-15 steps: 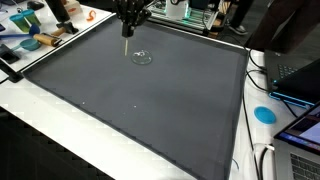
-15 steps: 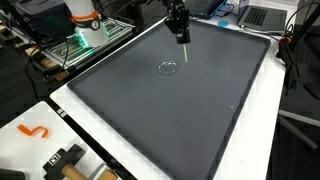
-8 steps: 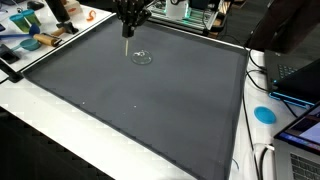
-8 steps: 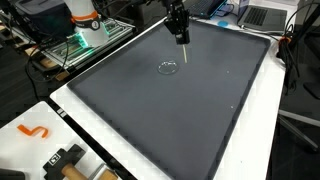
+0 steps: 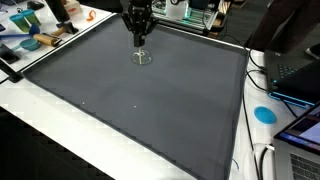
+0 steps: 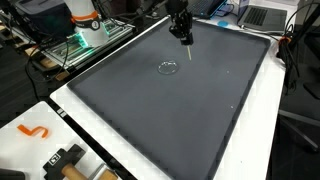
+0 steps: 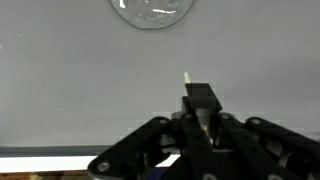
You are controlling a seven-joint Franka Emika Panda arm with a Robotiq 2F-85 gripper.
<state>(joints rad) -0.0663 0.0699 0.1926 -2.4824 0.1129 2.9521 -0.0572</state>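
My gripper (image 5: 139, 36) hangs over the far part of a large dark grey mat (image 5: 130, 100). It is shut on a thin pale stick (image 6: 189, 52) that points down at the mat. A small clear glass dish (image 5: 143, 57) lies on the mat right below the gripper in that view. From the other side the dish (image 6: 168, 68) lies a little to the left of the stick's tip. In the wrist view the closed fingertips (image 7: 201, 98) show with the stick's end (image 7: 186, 77) poking out. The dish (image 7: 152, 10) sits ahead at the top edge.
A white table border (image 6: 75, 110) surrounds the mat. An orange S-shaped piece (image 6: 35, 131) and a black tool (image 6: 65, 160) lie on a separate white table next to it. A blue disc (image 5: 265, 114) and laptops (image 5: 298, 78) sit beside the mat. Cluttered items (image 5: 35, 40) and lit equipment (image 6: 85, 40) stand nearby.
The gripper with the stick has moved sideways across the mat, and is still beside the dish. The dish has not moved.
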